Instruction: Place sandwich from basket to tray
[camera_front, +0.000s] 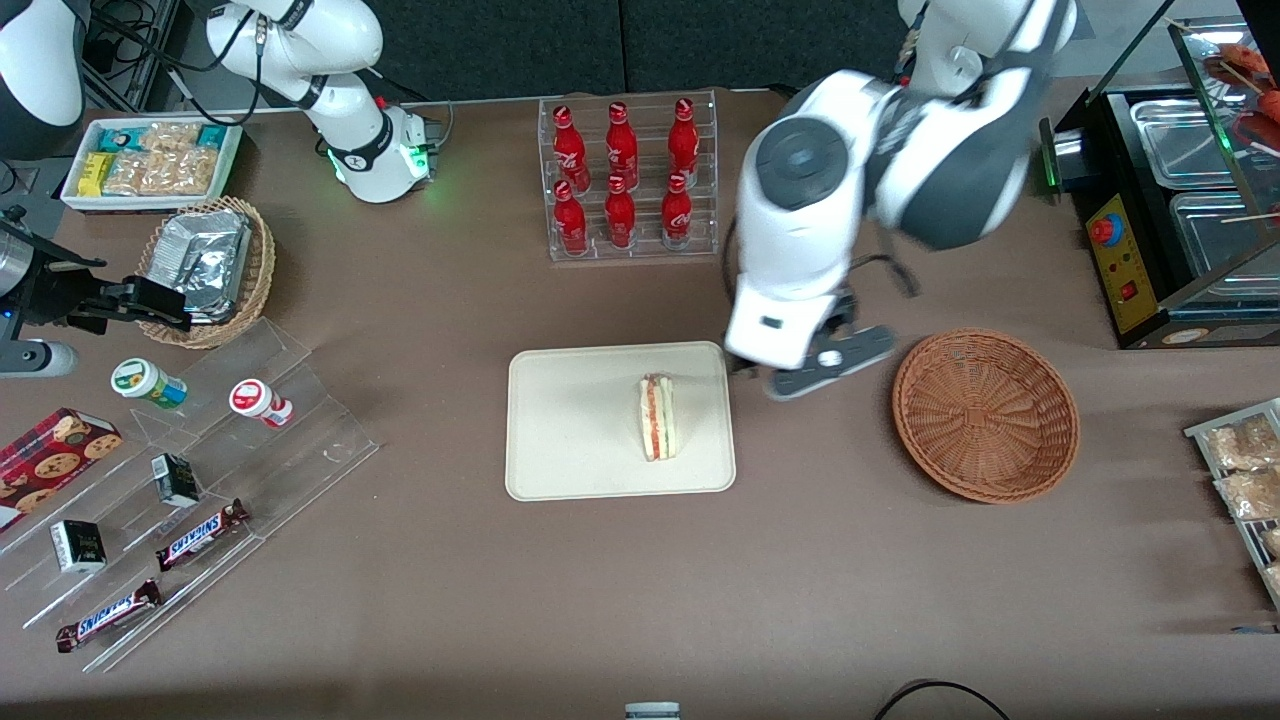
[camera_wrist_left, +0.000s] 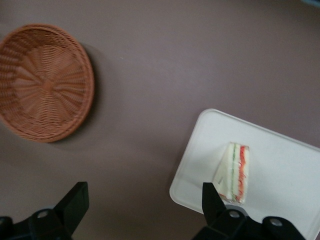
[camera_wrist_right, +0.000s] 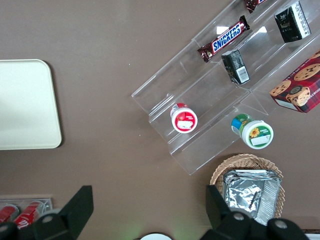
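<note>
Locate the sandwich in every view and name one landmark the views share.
Front view: sandwich lies on the tray, free of the gripper.
Left wrist view: sandwich on the tray, beside the open fingers.
Right wrist view: not in it.
Shared landmark: the tray.

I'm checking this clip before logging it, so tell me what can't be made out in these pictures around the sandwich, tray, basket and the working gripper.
- Gripper: open in the left wrist view above bare table beside the tray; in the front view the arm's own body hides its fingers.
- Tray: the left wrist view's edge cuts it off.
- Sandwich: its underside and contact with the tray are hidden in both views.
- Basket: empty, partly cut off in the wrist view.
</note>
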